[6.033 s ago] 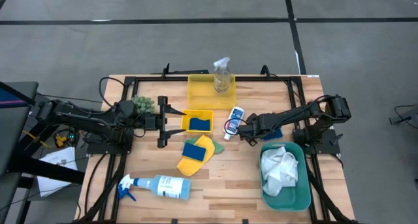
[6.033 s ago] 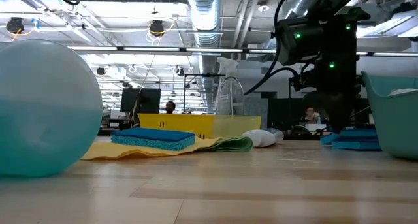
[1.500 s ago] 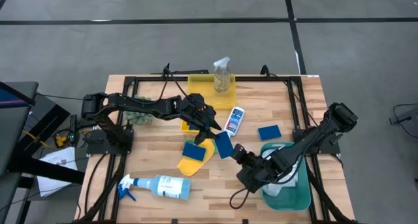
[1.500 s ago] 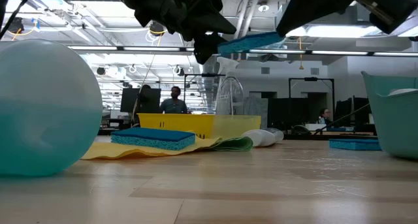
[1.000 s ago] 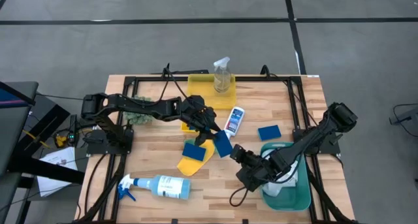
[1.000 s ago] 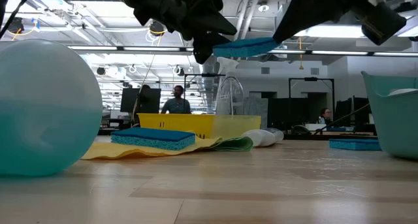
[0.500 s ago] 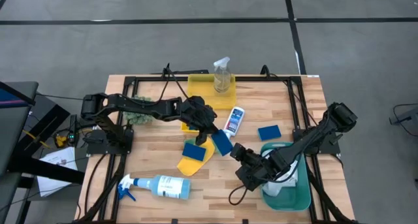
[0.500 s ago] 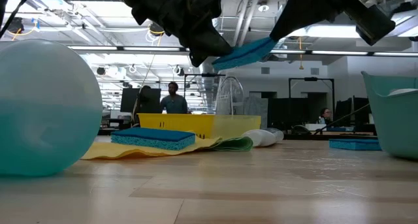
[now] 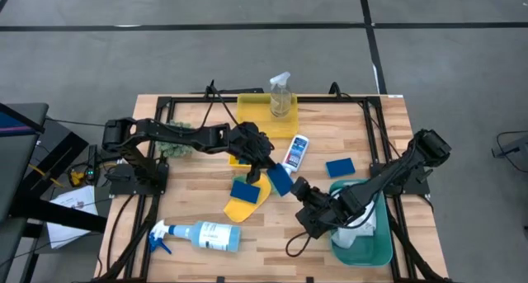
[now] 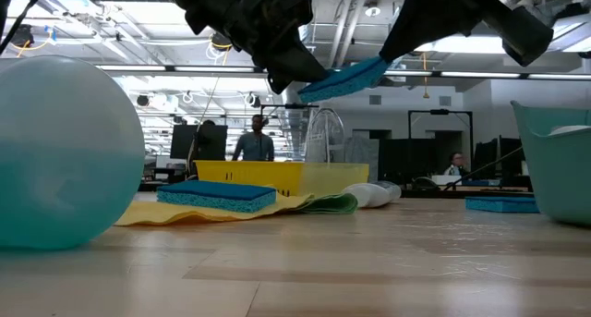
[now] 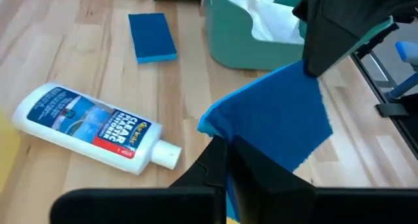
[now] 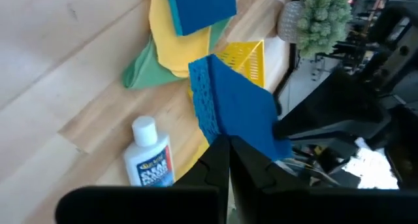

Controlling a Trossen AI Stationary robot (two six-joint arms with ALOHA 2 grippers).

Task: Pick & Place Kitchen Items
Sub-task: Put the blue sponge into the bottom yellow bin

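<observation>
— Sponge (image 9: 280, 181) is the thing to watch, the blue one held up over the middle of the table (image 9: 272, 233), clear of the wood. Who has it?

— Both, as far as I can tell. The right hand (image 9: 299, 186) pinches its near-right end, fingers pressed together on the blue, and the left hand (image 9: 266, 169) pinches the far-left end, fingers likewise clamped on it. It looks like a handover caught midway.

— Which way does it run?

— Its long axis goes from far-left to near-right, straight from one hand to the other. In the low view it hangs tilted (image 10: 343, 79), the left arm's end lower.

— So what does the next move turn on?

— On which hand lets go. My guess is that the right one must spread its fingers and back off toward the near right before the left arm can carry the sponge away. If both pull at once, the sponge could tear or slip.

— And where would it go?

— Hard to say. Just left of the held sponge, a second sponge (image 9: 243, 190) sits on the yellow cloth (image 9: 237, 209). Farther back, just behind the left hand, is the small yellow tray (image 9: 238, 147), mostly hidden by that arm. The white bottle (image 9: 295, 152) lies just right of it, and a third sponge (image 9: 339, 167) rests alone farther right.
</observation>
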